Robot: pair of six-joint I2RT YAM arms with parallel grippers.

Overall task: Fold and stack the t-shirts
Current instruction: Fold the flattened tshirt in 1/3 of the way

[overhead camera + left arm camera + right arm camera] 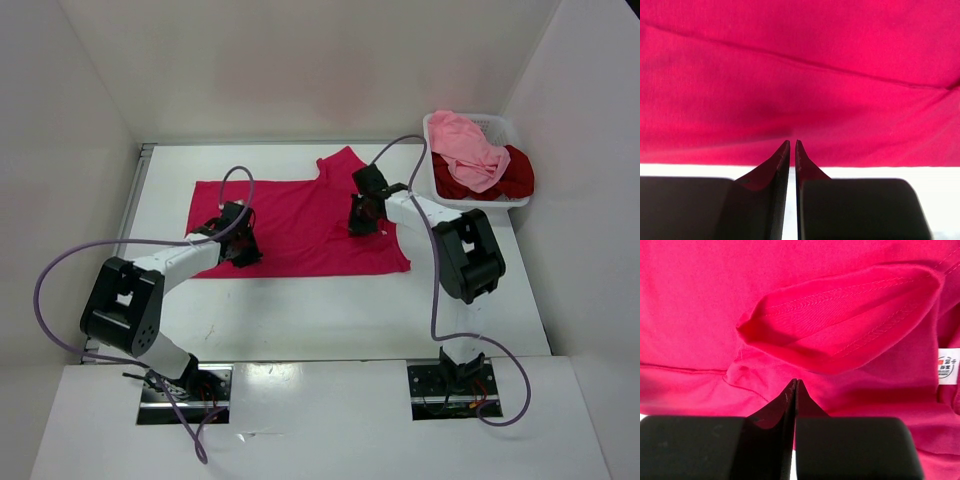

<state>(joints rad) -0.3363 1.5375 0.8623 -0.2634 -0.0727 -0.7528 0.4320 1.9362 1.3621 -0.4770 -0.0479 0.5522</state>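
Note:
A bright crimson-pink t-shirt [300, 225] lies spread flat across the middle of the table, one sleeve pointing to the back. My left gripper [240, 248] is low at the shirt's near left hem. In the left wrist view its jaws [792, 142] are closed to a thin slit, with their tips on the hem of the shirt [800, 75]. My right gripper [362, 222] is down on the shirt's right part. Its jaws [796, 381] are pressed together, with the tips against the cloth [715, 300] just below the sleeve opening. The light pink t-shirt [468, 148] and the dark red t-shirt [515, 170] lie bunched in the basket.
A white mesh basket [428, 140] stands at the back right corner. White walls close in the table on the left, back and right. A white label [948, 366] shows at the shirt's neck. Purple cables loop off both arms.

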